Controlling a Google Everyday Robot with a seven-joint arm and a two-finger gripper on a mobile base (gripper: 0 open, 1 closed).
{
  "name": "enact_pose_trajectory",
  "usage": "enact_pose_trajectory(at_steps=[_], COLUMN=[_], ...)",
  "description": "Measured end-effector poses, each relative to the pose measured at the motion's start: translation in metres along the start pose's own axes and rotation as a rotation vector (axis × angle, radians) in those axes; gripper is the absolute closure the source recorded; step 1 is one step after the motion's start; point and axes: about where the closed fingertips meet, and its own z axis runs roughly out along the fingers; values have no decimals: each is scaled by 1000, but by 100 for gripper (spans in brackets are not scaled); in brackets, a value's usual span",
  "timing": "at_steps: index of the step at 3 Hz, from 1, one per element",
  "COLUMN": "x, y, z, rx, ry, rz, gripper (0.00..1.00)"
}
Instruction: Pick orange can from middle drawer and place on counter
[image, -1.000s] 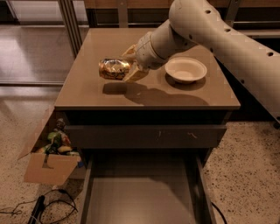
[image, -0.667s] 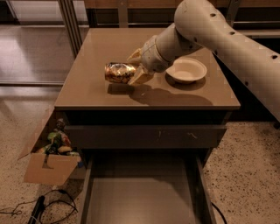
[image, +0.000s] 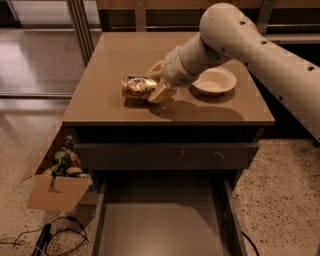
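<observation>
The orange can (image: 136, 86) lies on its side at the surface of the tan counter (image: 110, 55), left of centre. My gripper (image: 153, 83) reaches in from the right, and its pale fingers (image: 161, 93) are shut around the can's right end. I cannot tell whether the can rests on the counter or hangs just above it. The middle drawer (image: 162, 225) stands pulled open below, and its dark floor is bare. The closed drawer front (image: 165, 155) sits above it.
A shallow white bowl (image: 214, 80) sits on the counter just right of the gripper, under my arm (image: 260, 45). A cardboard box of clutter (image: 59, 177) stands on the floor left of the cabinet. Cables (image: 45, 237) lie near it.
The gripper has carried the can a little to the right and toward the counter's front, lower over the surface.
</observation>
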Motion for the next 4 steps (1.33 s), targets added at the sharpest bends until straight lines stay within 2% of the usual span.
enact_pose_trajectory(at_steps=[1, 2, 4], x=[3, 3, 2], y=[5, 5, 5], z=[6, 6, 6], rx=[-13, -13, -13], ry=[1, 1, 1], rz=[10, 10, 10], gripper=[82, 52, 0])
